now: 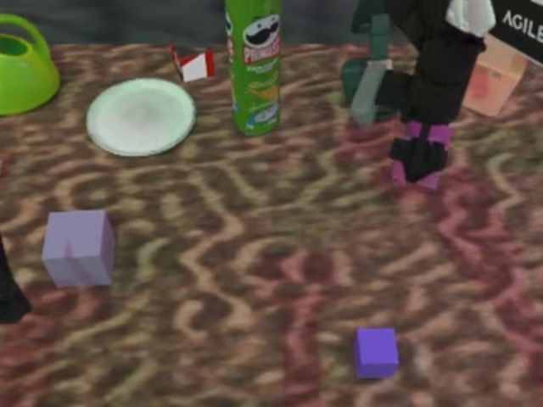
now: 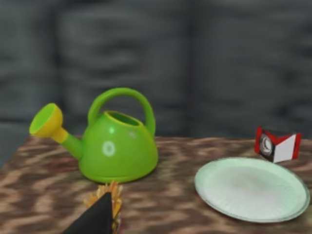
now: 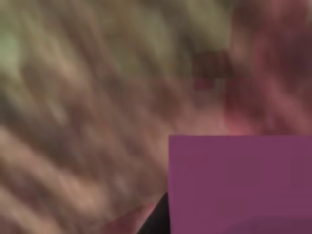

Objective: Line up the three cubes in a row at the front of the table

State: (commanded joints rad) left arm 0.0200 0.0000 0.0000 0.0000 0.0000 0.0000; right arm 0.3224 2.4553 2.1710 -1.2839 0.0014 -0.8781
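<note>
The large pale lavender cube (image 1: 78, 248) rests at the table's (image 1: 254, 254) left side. At the front right lies the small deep violet cube (image 1: 376, 352). The magenta-pink cube (image 1: 439, 134) (image 3: 239, 180) is at the back right, mostly under my right gripper (image 1: 420, 158), which comes down from above and is shut on it. A dark finger (image 3: 158, 220) lies flush against the cube's side in the right wrist view. My left gripper (image 1: 8, 297) is parked at the left edge, open and holding nothing; just one dark finger (image 2: 97, 219) shows in its wrist view.
Along the back stand a green watering can (image 1: 21, 72) (image 2: 117, 146), a white plate (image 1: 141, 116) (image 2: 252, 187), a small red-and-white box (image 1: 194, 64) (image 2: 277, 145), a green crisps can (image 1: 253, 68), a teal object (image 1: 365, 85) and a peach box (image 1: 496, 78). A small orange-yellow thing (image 2: 111, 192) sits by my left finger.
</note>
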